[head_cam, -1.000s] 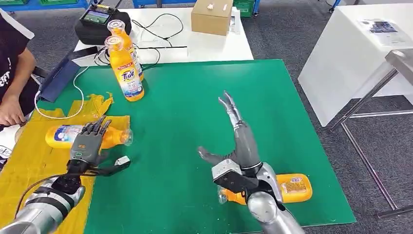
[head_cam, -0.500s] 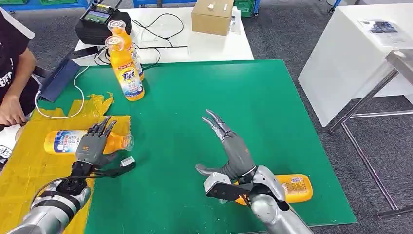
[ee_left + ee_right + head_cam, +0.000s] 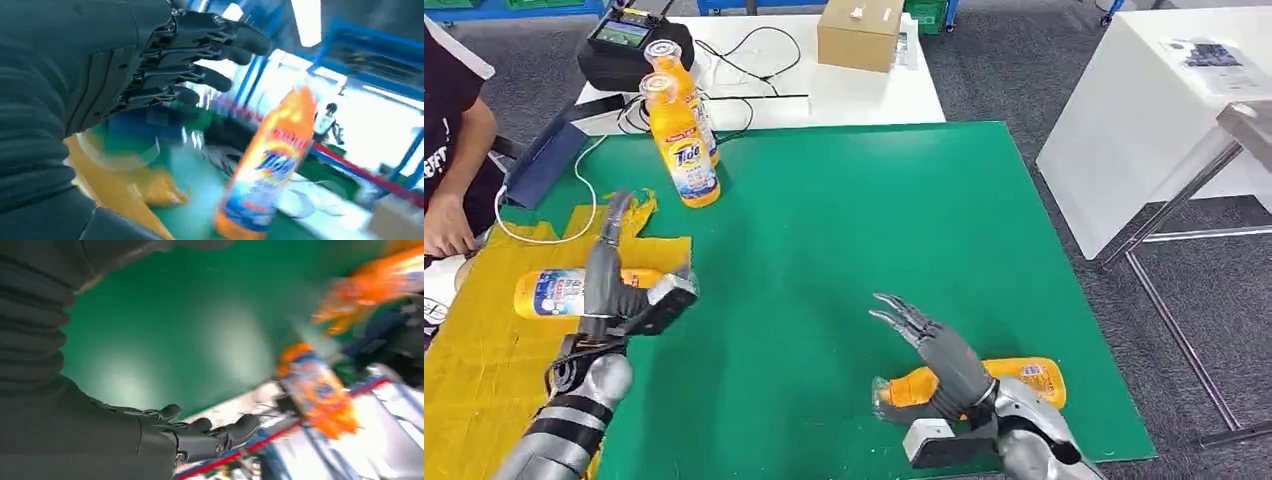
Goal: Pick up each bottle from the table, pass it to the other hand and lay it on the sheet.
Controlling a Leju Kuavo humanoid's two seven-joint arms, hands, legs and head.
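Observation:
An orange Tide bottle (image 3: 546,292) lies on its side on the yellow sheet (image 3: 484,350) at the left of the green mat (image 3: 844,220). My left hand (image 3: 609,272) is raised just in front of it, fingers pointing up and apart, holding nothing. A second orange bottle (image 3: 1030,379) lies near the mat's front right corner. My right hand (image 3: 939,348) hovers over its cap end, fingers spread and empty. Two upright bottles (image 3: 684,145) stand at the mat's far left; the left wrist view shows one upright bottle (image 3: 267,162), blurred, beyond the left fingers (image 3: 210,52).
A person (image 3: 449,140) sits at the far left by a blue folder (image 3: 542,165). On the white table behind the mat are a black device (image 3: 629,45), cables and a cardboard box (image 3: 859,32). Another white table (image 3: 1144,110) stands to the right.
My left hand has lifted off the bottle on the sheet and turned its fingers upward. My right hand has drawn back and dropped toward the bottle at the front right.

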